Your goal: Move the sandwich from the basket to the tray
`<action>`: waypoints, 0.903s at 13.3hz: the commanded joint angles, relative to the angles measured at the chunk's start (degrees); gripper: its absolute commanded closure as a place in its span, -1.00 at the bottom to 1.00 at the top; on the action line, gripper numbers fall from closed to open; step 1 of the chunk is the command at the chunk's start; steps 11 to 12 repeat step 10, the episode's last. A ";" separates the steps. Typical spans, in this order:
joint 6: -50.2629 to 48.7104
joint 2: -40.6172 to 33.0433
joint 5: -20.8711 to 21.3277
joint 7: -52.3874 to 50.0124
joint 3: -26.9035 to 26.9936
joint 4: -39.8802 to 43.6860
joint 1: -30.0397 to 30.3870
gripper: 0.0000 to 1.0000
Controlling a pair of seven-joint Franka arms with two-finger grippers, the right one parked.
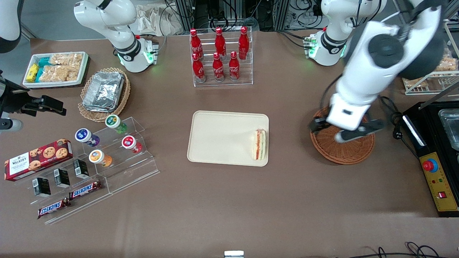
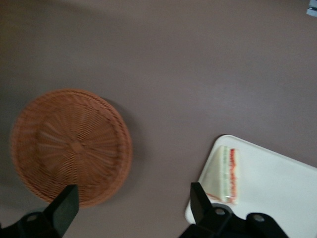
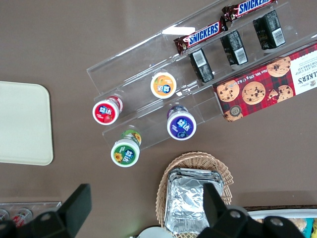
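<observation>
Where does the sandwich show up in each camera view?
Front view: sandwich on the tray, at its edge toward the basket.
Left wrist view: sandwich on the tray's corner; gripper open, above.
Right wrist view: not visible.
Shared landmark: the tray.

A robotics lab is indicated — snacks staged on a brown table [image 1: 222,200] between bolted arm bases [image 1: 138,57], cabling seen.

Woven wicker basket [image 1: 344,152], smooth matt tray [image 1: 218,138]
</observation>
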 commanded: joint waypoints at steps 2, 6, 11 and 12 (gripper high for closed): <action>-1.11 -9.37 -3.40 20.57 11.35 -8.72 -1.93 -1.00; -8.14 -7.63 -3.14 32.04 16.91 -2.68 -1.76 -1.00; -13.25 -1.47 -2.00 32.57 17.09 5.42 -1.84 -1.00; -13.25 -1.47 -2.00 32.57 17.09 5.42 -1.84 -1.00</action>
